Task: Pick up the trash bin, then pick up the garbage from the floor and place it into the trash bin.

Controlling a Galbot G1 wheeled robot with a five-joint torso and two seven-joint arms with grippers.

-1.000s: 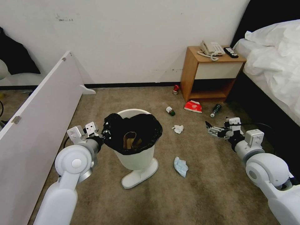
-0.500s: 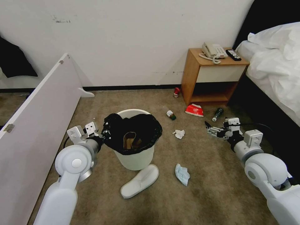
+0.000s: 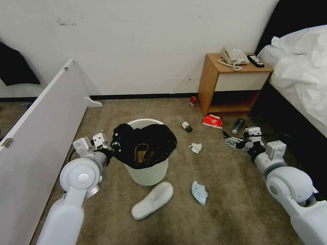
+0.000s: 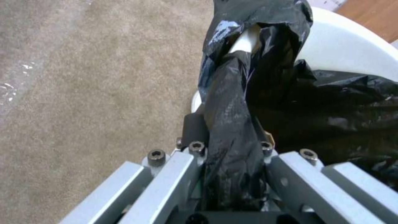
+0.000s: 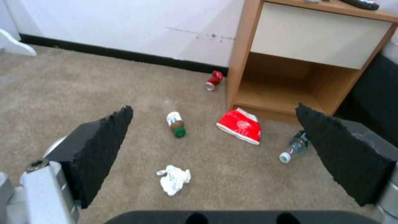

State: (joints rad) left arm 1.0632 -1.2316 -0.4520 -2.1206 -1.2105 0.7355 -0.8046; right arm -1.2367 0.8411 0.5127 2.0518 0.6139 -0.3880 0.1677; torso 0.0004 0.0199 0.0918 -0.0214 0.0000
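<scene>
Bin held at rim by left gripper; litter on carpet.

The bin, centre frame, is white, rigid, probably light; its black liner is slippery. Left gripper pinches rim and liner. Right gripper, spread and empty, hovers right of centre; on the carpet to its left lies a soft tissue, best pinched mid-wad.

Wooden nightstand by the bed bears a telephone (beige) and black remote.

Even, bright indoor light, soft shadows, wide-angle edge bending, slightly soft wrist views.
</scene>
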